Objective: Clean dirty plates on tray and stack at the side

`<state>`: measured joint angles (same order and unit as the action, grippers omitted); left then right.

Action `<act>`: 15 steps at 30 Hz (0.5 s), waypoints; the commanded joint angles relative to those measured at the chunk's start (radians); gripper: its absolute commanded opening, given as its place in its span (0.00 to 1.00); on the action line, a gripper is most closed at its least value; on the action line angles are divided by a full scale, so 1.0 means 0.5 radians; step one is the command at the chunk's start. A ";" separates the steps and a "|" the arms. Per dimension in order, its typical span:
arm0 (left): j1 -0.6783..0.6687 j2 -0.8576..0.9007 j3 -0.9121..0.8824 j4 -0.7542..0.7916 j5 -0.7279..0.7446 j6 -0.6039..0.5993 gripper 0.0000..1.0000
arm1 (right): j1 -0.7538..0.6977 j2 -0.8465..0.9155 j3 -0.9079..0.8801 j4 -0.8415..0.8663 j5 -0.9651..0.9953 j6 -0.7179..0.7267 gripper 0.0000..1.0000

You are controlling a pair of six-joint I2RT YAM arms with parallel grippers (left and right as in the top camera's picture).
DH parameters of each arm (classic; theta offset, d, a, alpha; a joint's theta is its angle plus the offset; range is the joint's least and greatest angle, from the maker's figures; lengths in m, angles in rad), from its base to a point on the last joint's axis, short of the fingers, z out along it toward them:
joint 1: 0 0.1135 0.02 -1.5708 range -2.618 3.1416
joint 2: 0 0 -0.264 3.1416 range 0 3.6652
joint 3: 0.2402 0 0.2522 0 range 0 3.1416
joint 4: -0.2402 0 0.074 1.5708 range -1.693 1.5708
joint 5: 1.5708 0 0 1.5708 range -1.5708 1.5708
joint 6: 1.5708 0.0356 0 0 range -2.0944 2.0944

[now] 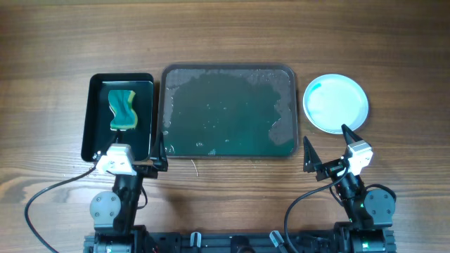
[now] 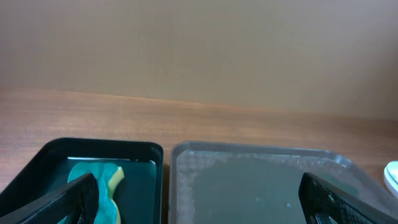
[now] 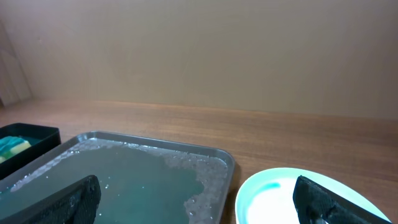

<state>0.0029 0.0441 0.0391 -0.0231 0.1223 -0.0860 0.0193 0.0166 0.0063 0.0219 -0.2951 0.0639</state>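
The large dark grey-green tray (image 1: 228, 74) lies mid-table, holding greenish water and foam and no plates; it also shows in the left wrist view (image 2: 261, 152) and the right wrist view (image 3: 217, 157). A plate stack (image 1: 336, 103) sits on the table right of the tray, its top plate pale with a small teal streak; it shows in the right wrist view (image 3: 273, 193). How many plates are in it I cannot tell. My left gripper (image 1: 160, 153) is open at the tray's near-left corner. My right gripper (image 1: 329, 146) is open just in front of the plates.
A smaller glossy black tray (image 1: 95, 112) lies left of the big tray with a green-yellow wavy sponge (image 1: 122, 109) in it, also in the left wrist view (image 2: 102, 186). Both arm bases stand at the table's near edge.
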 commanded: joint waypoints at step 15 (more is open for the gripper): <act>-0.002 -0.077 -0.067 -0.082 0.031 0.059 1.00 | 0.011 -0.011 -0.002 0.005 0.004 0.030 1.00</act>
<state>0.0029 0.0139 0.0135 -0.0669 0.1223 -0.0792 0.0193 0.0166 0.0063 0.0219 -0.2947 0.0639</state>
